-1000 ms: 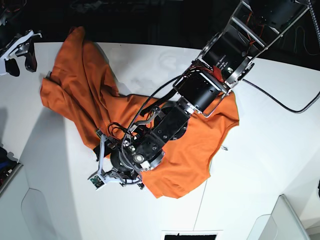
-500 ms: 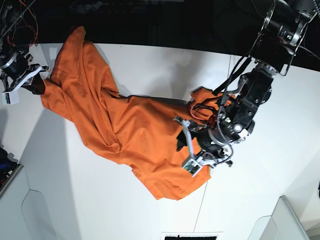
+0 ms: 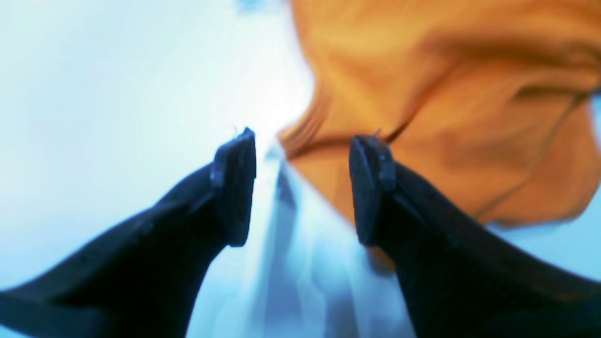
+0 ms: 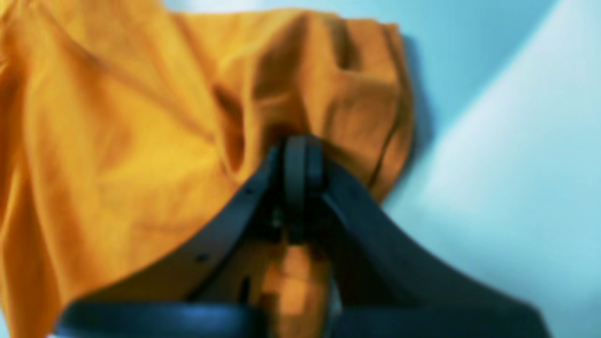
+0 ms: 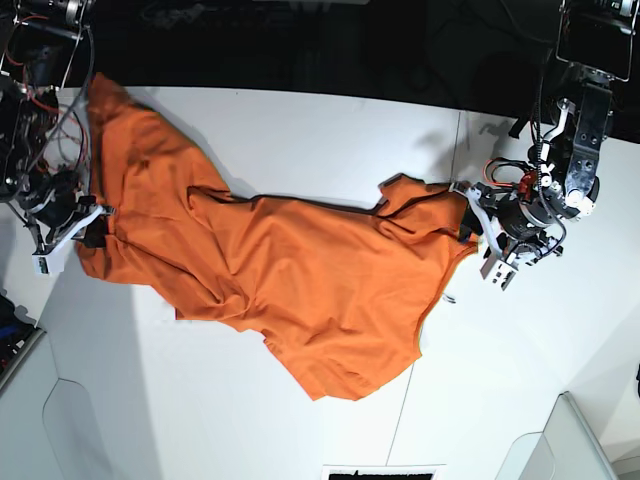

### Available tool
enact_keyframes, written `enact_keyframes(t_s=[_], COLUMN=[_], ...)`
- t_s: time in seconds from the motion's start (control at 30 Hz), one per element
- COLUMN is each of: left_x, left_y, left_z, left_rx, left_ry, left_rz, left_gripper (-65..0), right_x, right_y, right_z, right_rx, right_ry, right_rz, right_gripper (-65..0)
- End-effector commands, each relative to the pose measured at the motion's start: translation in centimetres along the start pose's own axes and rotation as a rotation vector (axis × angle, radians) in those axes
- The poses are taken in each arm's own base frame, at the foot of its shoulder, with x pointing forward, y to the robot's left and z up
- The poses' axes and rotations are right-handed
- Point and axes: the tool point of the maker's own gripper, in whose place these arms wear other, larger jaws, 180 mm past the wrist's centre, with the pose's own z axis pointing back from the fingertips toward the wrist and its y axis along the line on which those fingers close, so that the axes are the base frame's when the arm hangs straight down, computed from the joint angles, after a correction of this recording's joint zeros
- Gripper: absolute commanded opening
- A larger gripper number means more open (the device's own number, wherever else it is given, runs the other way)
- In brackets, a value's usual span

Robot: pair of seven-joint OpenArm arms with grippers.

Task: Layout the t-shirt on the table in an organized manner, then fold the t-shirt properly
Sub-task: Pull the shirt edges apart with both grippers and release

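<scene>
Two dark fingers point(image 4: 300, 159) of the right gripper point(image 5: 92, 230) are pressed together and pinch a fold of the bright orange cloth t-shirt point(image 5: 300, 280). In the right wrist view the cloth bunches up just above the shut tips and hangs wide toward the left of the frame.

On the other side, the left gripper point(image 3: 303, 185) has its two dark fingers spread apart with nothing between them. Its tips sit right at the edge of the shirt, where a rolled hem curls near the right finger. I cannot tell if that finger touches the cloth.

From the base view, the shirt lies crumpled across the middle of the big flat white table point(image 5: 300, 420). One part reaches up to the upper left of the frame, and a rounded part hangs down toward the lower middle. The shirt's left end is at the right gripper, at the left edge of the frame. Its right end is just beside the left gripper, at the right side of the frame.

A thin dark seam line point(image 5: 400, 420) runs down the table, below the shirt.
</scene>
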Motion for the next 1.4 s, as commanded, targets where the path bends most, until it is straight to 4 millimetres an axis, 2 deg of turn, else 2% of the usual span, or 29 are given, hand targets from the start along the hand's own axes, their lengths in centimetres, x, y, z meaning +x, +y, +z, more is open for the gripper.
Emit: enact_keyframes(t_s=[0.0,0.13,0.27,0.33,0.4,0.47,0.53,0.63,0.7,0.83,0.9,1.0,1.17,1.3,1.37], left_x=[1.8,1.5,1.3,1.2,1.0,0.6,0.4,0.5,1.4,4.7,6.0,6.6,5.8,3.0,1.4], left_y=[0.7,0.2,0.7,1.0,0.8,0.6,0.4,0.2,0.3,0.5,-0.6,-2.2,-2.7,-2.1,-1.3], left_z=[0.5,0.5,0.7,0.9,1.1,1.3,1.4,1.4,1.5,1.6,1.5,1.1,-1.4,-4.7,-5.7], left_rx=[0.006,-0.020,-0.014,-0.020,-0.054,-0.070,-0.083,-0.090,-0.087,-0.097,-0.144,-0.191,-0.206,-0.200,-0.186], left_ry=[-0.053,-0.046,-0.036,-0.032,-0.025,-0.020,-0.018,-0.029,-0.068,-0.175,-0.210,-0.233,-0.209,-0.093,-0.032], left_rz=[-0.020,-0.043,-0.061,-0.065,-0.070,-0.061,-0.048,-0.041,-0.041,-0.019,-0.017,-0.008,0.074,0.118,0.121], left_gripper=[-30.9,-30.9,-30.9,-30.9,-30.9,-30.9,-30.9,-30.9,-30.9,-30.9,-30.9,-30.9,-30.9,-30.9,-30.9], right_x=[3.1,6.6,10.0,11.5,11.8,11.1,10.1,7.7,5.5,1.2,-1.0,-3.8,-6.0,-6.4,-6.2], right_y=[-1.0,-2.9,-4.2,-4.2,-3.8,-3.0,-1.5,0.6,1.5,3.2,3.5,4.1,4.1,2.3,1.4], right_z=[0.2,0.2,1.3,2.0,2.7,3.3,4.0,4.8,5.1,5.1,5.0,4.8,4.3,4.5,4.7], right_rx=[-0.021,-0.047,-0.077,-0.062,-0.024,0.021,0.102,0.159,0.159,0.175,0.184,0.191,0.145,0.075,0.050], right_ry=[-0.062,-0.110,-0.172,-0.201,-0.183,-0.133,-0.125,-0.114,-0.085,-0.022,0.016,0.057,0.103,0.129,0.128], right_rz=[0.009,-0.012,-0.014,-0.034,-0.055,-0.077,-0.071,-0.052,-0.021,-0.014,-0.035,-0.061,-0.035,0.019,0.032], right_gripper=[-65.0,-65.0,-65.0,-65.0,-65.0,-65.0,-65.0,-65.0,-65.0,-65.0,-65.0,-65.0,-65.0,-65.0,-65.0])
